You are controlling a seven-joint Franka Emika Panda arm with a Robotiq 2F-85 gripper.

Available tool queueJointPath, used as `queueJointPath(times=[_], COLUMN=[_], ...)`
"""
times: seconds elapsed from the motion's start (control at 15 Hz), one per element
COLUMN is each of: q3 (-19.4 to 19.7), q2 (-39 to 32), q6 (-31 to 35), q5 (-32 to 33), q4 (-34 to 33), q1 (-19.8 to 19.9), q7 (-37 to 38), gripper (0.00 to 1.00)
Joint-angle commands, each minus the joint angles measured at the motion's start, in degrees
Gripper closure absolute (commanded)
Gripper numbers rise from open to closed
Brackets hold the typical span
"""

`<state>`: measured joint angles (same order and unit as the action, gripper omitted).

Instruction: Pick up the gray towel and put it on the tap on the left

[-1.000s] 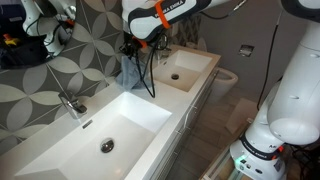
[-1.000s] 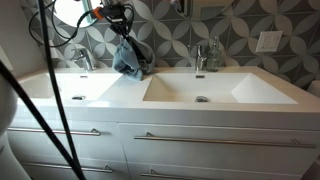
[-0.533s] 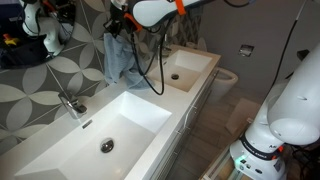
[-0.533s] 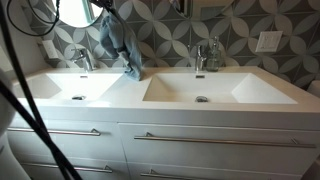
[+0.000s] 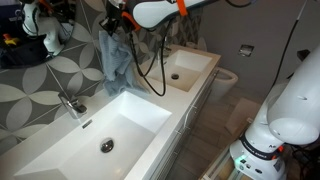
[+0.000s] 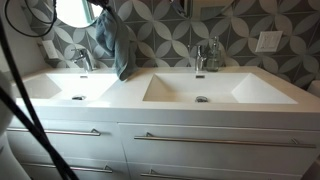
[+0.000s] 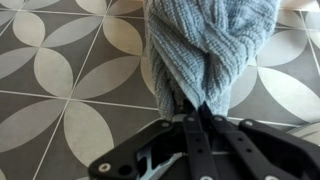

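Note:
The gray towel (image 5: 115,57) hangs from my gripper (image 5: 112,27), its lower end still touching the white counter, in front of the patterned tile wall. It also shows in an exterior view (image 6: 112,40), hanging between the two basins. In the wrist view the knitted towel (image 7: 208,45) fills the top centre and my gripper (image 7: 200,112) is shut on its edge. One chrome tap (image 6: 82,59) stands behind the basin nearest the towel; it shows in an exterior view (image 5: 68,101) too. The towel hangs beside and above that tap, apart from it.
A second chrome tap (image 6: 206,55) stands behind the other basin (image 6: 203,92). The white double vanity (image 5: 150,125) has drawers with bar handles (image 6: 210,138). A black cable (image 5: 152,70) hangs from the arm. A white robot base (image 5: 285,110) stands beside the vanity.
My gripper has lifted most of the towel off the counter and carried it up and towards the tap near the round mirror. The towel's lower end still rests on the counter.

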<state>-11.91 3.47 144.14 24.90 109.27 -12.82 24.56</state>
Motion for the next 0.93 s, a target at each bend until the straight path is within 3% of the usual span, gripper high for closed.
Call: queueJointPath(times=[0.0, 0.4, 0.87], q3=[-1.2, -6.3, -9.4], q2=[-0.8, -3.5, -13.8], q6=[-0.3, -1.2, 0.3], q5=[-0.9, -0.4, -3.9], q4=[-2.2, -15.9, -29.0], q1=[0.3, -3.5, -8.8], q7=[-1.3, -7.3, -14.3], gripper=[0.98, 0.98, 0.98])
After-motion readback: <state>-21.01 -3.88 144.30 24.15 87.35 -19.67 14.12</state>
